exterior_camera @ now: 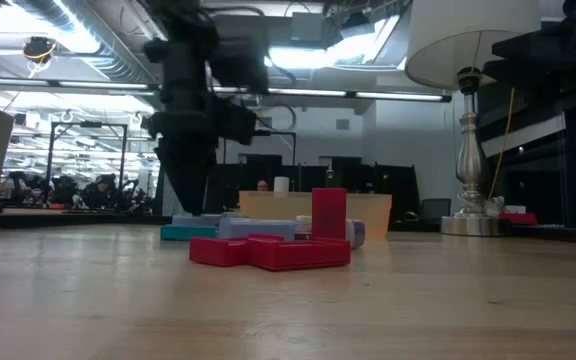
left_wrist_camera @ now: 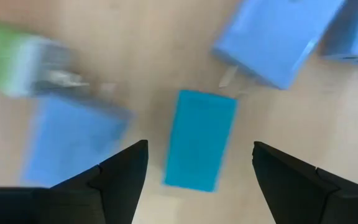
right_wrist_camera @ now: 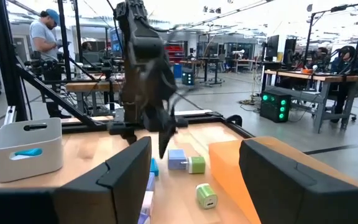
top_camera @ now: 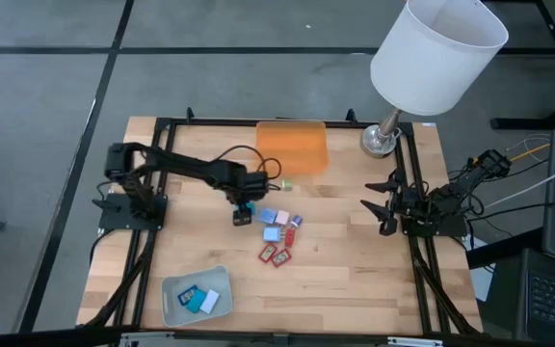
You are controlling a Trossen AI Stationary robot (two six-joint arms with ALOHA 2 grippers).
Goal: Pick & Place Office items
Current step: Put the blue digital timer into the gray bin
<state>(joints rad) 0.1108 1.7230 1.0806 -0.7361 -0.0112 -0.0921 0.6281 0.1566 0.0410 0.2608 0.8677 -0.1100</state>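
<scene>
The office items lie in a loose cluster at mid-table: pale blue blocks (top_camera: 268, 216), red flat rectangles (top_camera: 274, 255) and a green block (top_camera: 284, 184). My left gripper (top_camera: 244, 214) hangs over the cluster's left end, pointing down and open. In the left wrist view (left_wrist_camera: 197, 158) its fingers stand on either side of a teal flat rectangle (left_wrist_camera: 199, 140) that lies flat on the wood, and they do not touch it. Blue blocks (left_wrist_camera: 272, 37) and a green block (left_wrist_camera: 2, 59) lie around it. My right gripper (top_camera: 379, 207) waits open near the table's right edge.
A translucent orange tray (top_camera: 292, 146) lies at the far edge. A pale grey-green tray (top_camera: 176, 289) near the near-left corner holds blue pieces. A lamp with a white shade (top_camera: 436, 43) stands at the far right corner. Bare wood (top_camera: 355, 280) shows toward the near right.
</scene>
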